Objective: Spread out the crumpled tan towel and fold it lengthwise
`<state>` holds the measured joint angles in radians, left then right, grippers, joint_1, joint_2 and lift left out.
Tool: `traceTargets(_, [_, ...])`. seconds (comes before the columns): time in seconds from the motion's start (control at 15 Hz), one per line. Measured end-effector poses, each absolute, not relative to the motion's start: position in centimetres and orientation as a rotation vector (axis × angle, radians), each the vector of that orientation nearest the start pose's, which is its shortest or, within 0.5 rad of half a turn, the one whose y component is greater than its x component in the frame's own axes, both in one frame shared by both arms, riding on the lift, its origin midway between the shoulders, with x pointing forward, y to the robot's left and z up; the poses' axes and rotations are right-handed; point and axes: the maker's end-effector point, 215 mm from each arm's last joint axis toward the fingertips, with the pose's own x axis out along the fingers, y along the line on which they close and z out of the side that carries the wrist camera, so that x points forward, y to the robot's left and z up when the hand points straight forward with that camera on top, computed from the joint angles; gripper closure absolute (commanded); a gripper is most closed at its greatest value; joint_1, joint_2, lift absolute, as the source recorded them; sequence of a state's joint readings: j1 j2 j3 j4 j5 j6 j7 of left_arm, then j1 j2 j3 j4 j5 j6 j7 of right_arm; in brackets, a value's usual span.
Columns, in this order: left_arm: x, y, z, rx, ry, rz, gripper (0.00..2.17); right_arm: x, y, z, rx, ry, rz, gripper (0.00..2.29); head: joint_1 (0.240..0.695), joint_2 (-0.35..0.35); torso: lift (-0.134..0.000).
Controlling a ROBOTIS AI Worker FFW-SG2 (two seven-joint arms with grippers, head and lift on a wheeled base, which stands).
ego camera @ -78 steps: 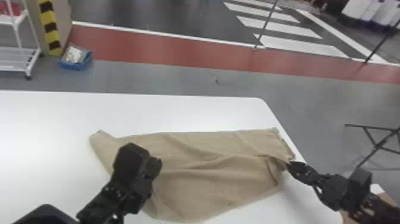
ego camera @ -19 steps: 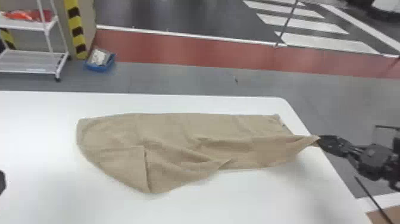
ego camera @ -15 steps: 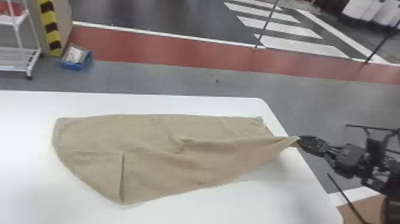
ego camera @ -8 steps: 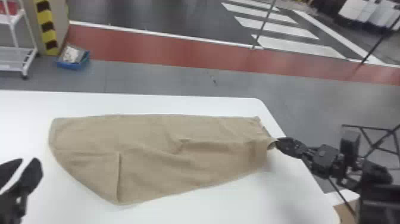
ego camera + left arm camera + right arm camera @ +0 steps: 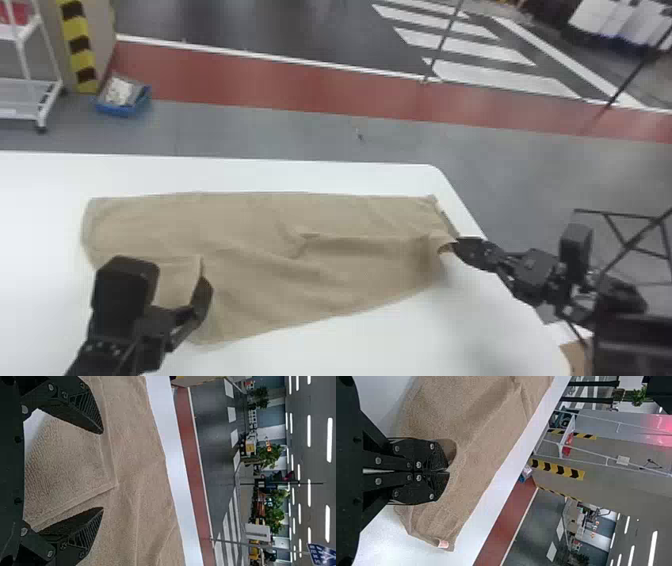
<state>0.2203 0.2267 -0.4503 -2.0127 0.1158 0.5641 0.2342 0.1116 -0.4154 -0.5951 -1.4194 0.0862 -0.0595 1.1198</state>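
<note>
The tan towel [image 5: 260,250] lies wrinkled along the table, with a turned-over flap near its left end and a crease toward its right part. Over that left end is my left gripper [image 5: 175,295]; in the left wrist view the left gripper [image 5: 102,471] stands open above the flap's corner, towel between and beyond its fingers. At the towel's right end my right gripper [image 5: 454,245] pinches a raised bit of edge. From the right wrist, the right gripper [image 5: 447,471] is shut on the towel [image 5: 482,443], near a corner bearing a small pale label.
The white table [image 5: 320,175] has its rounded far right corner just beyond the towel. On the floor behind are a blue bin [image 5: 122,97] and a white rack [image 5: 30,85] at the left. A dark metal frame [image 5: 620,230] stands right of the table.
My left gripper has come in from the left edge to over the towel's left end. The right gripper moved inward from the right with the towel's edge, slackening the stretched corner.
</note>
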Motion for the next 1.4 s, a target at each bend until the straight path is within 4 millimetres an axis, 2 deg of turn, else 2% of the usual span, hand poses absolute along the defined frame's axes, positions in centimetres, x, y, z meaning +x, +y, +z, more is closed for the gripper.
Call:
traceTargets(0.13, [47.1,5.6,-42.5,0.124,0.402,-0.289,0.35,45.0,-48.5,-39.5,-0.361,0.351,0.522,1.68,0.695,-0.350,-0.124])
traceTargets(0.27, [48.5,4.6,-42.3,0.106,0.400,-0.307,0.48,44.7,-48.6,-40.1,-0.360,0.358,0.523,1.68,0.695,-0.350,-0.124])
traceTargets(0.33, [49.1,4.2,-42.3,0.103,0.401,-0.312,0.48,44.6,-48.7,-40.4,-0.361,0.361,0.523,1.68,0.695,-0.350,-0.124])
traceTargets(0.53, [50.2,3.4,-43.4,0.108,0.422,-0.327,0.48,44.6,-49.1,-41.0,-0.366,0.368,0.519,1.68,0.695,-0.350,-0.124])
traceTargets(0.73, [50.4,3.7,-44.1,0.122,0.433,-0.324,0.48,45.0,-49.2,-40.8,-0.366,0.362,0.515,1.68,0.695,-0.350,-0.124])
traceTargets(1.0, [50.3,5.3,-45.5,0.154,0.481,-0.311,0.48,45.8,-48.7,-40.9,-0.365,0.357,0.520,1.68,0.695,-0.350,-0.124])
traceTargets(1.07, [50.0,5.5,-46.1,0.164,0.503,-0.315,0.50,45.9,-48.5,-40.9,-0.364,0.356,0.520,1.68,0.695,-0.350,-0.124])
traceTargets(1.13, [49.9,5.6,-46.5,0.170,0.517,-0.316,0.61,46.0,-48.4,-40.9,-0.365,0.355,0.522,1.68,0.695,-0.350,-0.124])
traceTargets(1.4, [49.8,5.9,-46.2,0.170,0.516,-0.310,0.61,46.2,-48.2,-40.9,-0.365,0.355,0.527,1.68,0.695,-0.350,-0.124])
